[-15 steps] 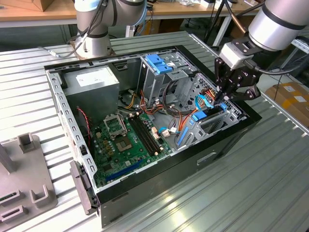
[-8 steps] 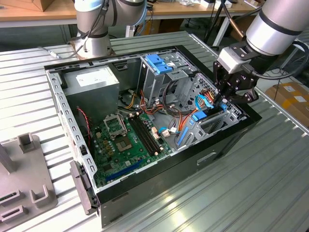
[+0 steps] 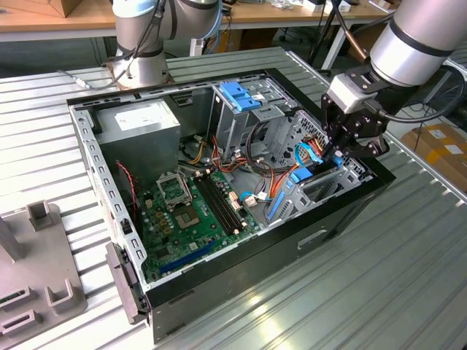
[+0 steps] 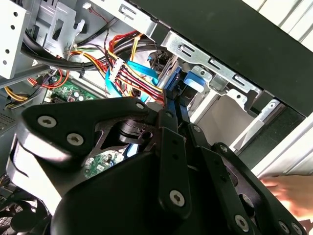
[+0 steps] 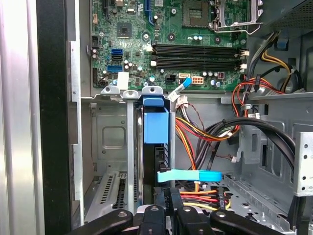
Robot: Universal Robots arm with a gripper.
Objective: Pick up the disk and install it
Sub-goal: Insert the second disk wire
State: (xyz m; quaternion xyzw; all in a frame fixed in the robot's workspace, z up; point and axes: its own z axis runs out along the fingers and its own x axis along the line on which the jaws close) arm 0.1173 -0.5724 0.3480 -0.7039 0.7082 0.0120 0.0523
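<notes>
The gripper's (image 3: 337, 155) fingers (image 5: 165, 208) were nearly closed, clamped on the disk's (image 5: 155, 125) near edge. The disk stood on edge with its blue rails in the metal drive cage (image 3: 321, 186), at the exterior view's right end of the open computer case (image 3: 87, 146), beside the motherboard (image 3: 193, 211).

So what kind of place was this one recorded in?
Most likely a robotics lab or workshop bench: an open computer case lies on a ribbed metal table, the gripper reaches inside it, and wooden workbenches stand behind.
</notes>
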